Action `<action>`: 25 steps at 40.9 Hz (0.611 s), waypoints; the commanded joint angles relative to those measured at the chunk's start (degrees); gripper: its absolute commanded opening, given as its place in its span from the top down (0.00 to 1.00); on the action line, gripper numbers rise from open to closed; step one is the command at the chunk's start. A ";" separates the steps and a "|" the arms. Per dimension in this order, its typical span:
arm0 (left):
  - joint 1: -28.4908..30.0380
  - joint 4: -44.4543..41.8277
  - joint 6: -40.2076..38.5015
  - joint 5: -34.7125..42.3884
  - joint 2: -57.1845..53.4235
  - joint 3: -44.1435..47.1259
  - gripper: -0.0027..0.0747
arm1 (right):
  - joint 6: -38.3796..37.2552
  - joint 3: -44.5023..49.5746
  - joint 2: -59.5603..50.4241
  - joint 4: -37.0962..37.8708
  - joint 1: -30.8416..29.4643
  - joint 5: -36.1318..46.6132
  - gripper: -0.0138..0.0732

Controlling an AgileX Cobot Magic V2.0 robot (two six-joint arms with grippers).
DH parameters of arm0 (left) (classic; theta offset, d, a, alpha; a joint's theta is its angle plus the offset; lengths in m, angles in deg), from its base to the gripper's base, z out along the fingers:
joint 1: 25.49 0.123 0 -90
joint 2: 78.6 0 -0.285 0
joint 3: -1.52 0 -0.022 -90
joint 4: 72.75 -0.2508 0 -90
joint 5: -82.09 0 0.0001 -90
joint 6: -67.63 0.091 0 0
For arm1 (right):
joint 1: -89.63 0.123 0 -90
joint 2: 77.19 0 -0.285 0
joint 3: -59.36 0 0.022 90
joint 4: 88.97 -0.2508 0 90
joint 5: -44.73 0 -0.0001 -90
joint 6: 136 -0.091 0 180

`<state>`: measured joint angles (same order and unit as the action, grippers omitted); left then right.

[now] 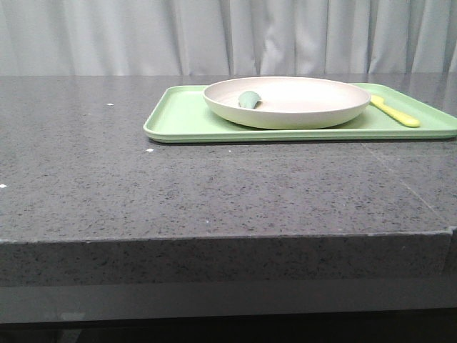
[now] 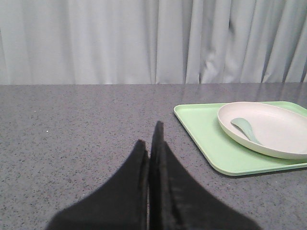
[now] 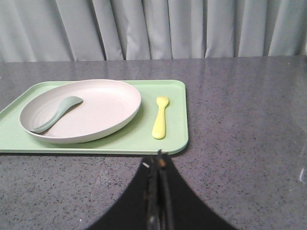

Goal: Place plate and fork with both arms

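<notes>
Plate: round, shallow, cream-white, matte, low rim. It sits on the tray, covering the middle and much of its width. In the front view it lies at about 1 o'clock from the centre of the counter.

Spoon: pale teal-green utensil, lying inside the plate at its 9 o'clock side, one end resting up against the plate's rim.

Fork: small, slim, yellow plastic, flat handle. It lies flat on the tray at the plate's 3 o'clock side, just beside the plate; whether it touches the rim cannot be told. The right wrist view shows the tines at the end nearer the curtain.

Tray: rectangular, light green, raised edge, rounded corners. It lies flat on the counter toward the far right, its right end running to the edge of the front view.

Counter: dark grey speckled stone with a thick front edge, a few small white flecks on the surface.

Left claw: black fingers pressed together, holding nothing, well above counter height, with the tray at about 2 o'clock from it.

Right claw: black fingers together, holding nothing, near the tray's closest edge, with the fork at 12 o'clock from it.

Curtain: pale grey, pleated, hanging behind the counter.
</notes>
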<state>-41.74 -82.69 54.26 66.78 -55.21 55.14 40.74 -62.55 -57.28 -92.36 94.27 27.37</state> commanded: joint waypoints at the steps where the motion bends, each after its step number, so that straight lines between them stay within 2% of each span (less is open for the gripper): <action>1: 0.24 -0.18 -0.01 4.45 0.42 -1.46 0.99 | 0.55 -1.38 0.41 0.49 -0.22 4.63 0.98; 12: 0.24 0.93 0.09 4.45 0.42 -1.16 0.99 | 0.55 -1.38 0.41 0.49 -0.22 4.63 0.98; 15: 0.24 4.58 4.08 4.45 0.42 -1.05 0.99 | 0.55 -1.38 0.41 0.49 -0.22 4.63 0.98; 19: 0.24 12.15 13.37 4.45 0.42 -1.05 0.99 | 0.55 -1.38 0.41 0.49 -0.22 4.63 0.98; 25: 0.48 12.32 13.77 4.58 -0.06 -0.30 0.99 | 0.55 -1.38 0.41 0.49 -0.22 4.63 0.98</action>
<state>-41.51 -71.46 67.08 66.78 -55.34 55.85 40.74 -62.55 -57.28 -92.36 94.27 27.37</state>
